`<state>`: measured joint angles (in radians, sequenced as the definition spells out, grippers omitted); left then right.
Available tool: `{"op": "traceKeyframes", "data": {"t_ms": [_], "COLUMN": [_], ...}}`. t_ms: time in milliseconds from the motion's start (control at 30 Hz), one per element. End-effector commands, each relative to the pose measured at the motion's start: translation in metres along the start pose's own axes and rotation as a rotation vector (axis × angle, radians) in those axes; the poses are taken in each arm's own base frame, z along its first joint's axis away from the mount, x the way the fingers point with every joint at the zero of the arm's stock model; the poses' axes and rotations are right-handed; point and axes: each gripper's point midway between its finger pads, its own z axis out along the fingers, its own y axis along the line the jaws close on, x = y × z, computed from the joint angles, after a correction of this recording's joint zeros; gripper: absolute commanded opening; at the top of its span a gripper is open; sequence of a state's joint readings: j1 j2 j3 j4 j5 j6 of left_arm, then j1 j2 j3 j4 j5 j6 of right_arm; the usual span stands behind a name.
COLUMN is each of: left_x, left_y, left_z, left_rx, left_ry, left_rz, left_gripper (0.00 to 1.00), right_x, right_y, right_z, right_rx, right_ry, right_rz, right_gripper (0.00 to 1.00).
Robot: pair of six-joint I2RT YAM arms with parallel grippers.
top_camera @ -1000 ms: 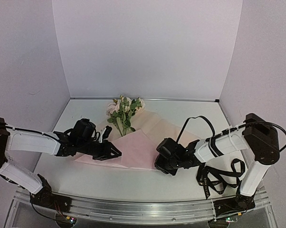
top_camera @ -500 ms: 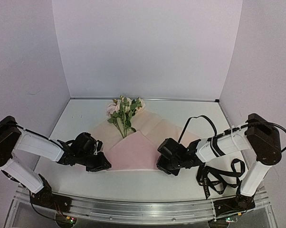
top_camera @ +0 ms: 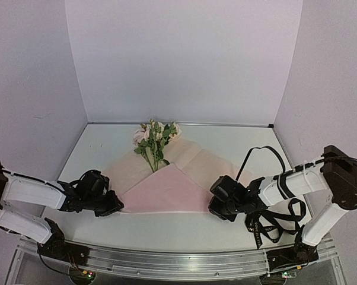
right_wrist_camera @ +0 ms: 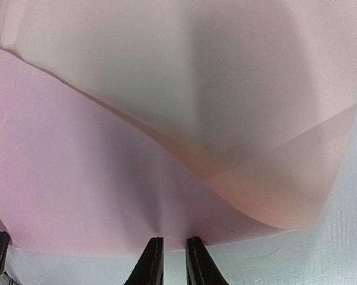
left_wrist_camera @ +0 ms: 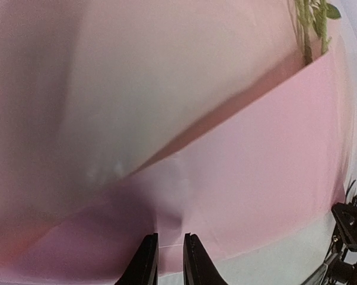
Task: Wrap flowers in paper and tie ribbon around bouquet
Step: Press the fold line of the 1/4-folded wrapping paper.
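Fingers (left_wrist_camera: 147,261) of the left gripper (left_wrist_camera: 170,237) and of the right gripper (right_wrist_camera: 174,240) stand a slim slit apart at the near edge of the paper (top_camera: 166,193); whether either nips the sheet I cannot tell. Mid-frame in the top view the paper lies flat, its near part folded up to a peak over the stems of the flowers (top_camera: 156,139), which run up-frame from it. One gripper sits at each lower corner of the fold, about equally near, and the ribbon (top_camera: 257,230) lies at lower right, by the right arm.

The left gripper's (left_wrist_camera: 171,238) black fingers (left_wrist_camera: 144,267) pressed on the thin light pink wrapping paper sheet (left_wrist_camera: 255,166) at its folded edge; thin green flower stems (left_wrist_camera: 308,35) lay far ahead, rightward.
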<state>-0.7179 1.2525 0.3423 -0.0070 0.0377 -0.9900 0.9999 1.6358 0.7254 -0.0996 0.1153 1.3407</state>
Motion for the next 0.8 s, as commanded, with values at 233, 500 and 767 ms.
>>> {"op": "traceKeyframes", "data": {"t_ms": [233,500,767], "left_x": [-0.012,-0.038,-0.041], "left_y": [0.067,-0.003,-0.090], "left_z": [-0.026,-0.035,-0.026], "left_rx": [-0.290,-0.131,0.095], "left_ry": [-0.124,-0.104,-0.007], "left_rz": [-0.115,0.072,0.253], "left_gripper": [0.13,0.16,0.17], "right_x": [-0.012,-0.020,-0.020], "right_y": [-0.053,-0.048,-0.040], "right_z": [-0.006,-0.022,-0.020], "right_rx": [0.106,0.041,-0.057], "right_ry": [-0.042,-0.074,-0.085], "right_rz": [0.056,0.056,0.105], "right_gripper": [0.16,0.58,0.68]}}
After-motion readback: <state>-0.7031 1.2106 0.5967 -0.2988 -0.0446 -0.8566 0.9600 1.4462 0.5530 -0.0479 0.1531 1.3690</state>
